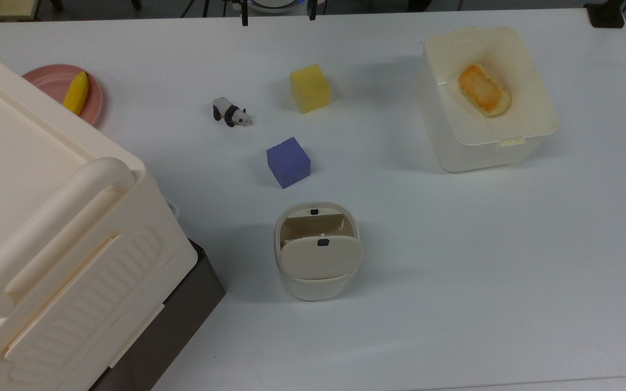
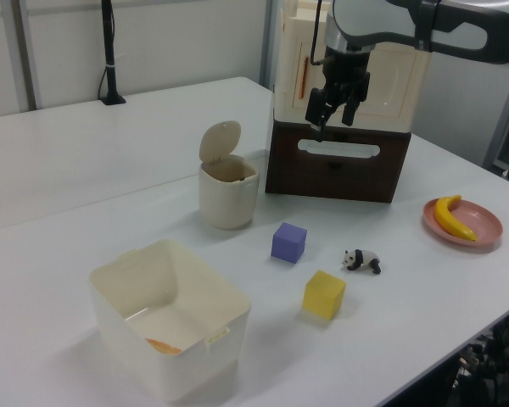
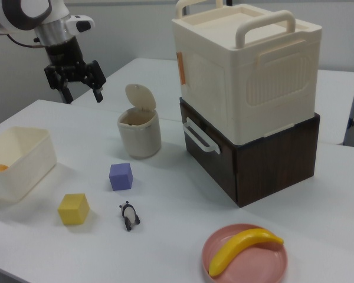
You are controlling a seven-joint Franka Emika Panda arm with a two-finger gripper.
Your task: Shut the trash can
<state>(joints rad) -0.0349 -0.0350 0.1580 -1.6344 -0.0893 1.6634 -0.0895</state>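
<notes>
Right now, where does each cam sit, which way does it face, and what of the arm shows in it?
Top view: overhead, looking straight down at the table and the open trash can.
Left view: low, beside the bread container, facing the stacked boxes; arm and open gripper above.
Right view: low, by the banana plate, facing the opposite way; gripper upper left.
All three share the trash can, cubes and panda.

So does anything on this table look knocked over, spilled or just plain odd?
Nothing is spilled or toppled. The one thing that stands out is the small cream-white rounded trash can: its hinged flat lid stands up, leaving it open. The black two-finger gripper hangs open in the air, apart from it.
</notes>
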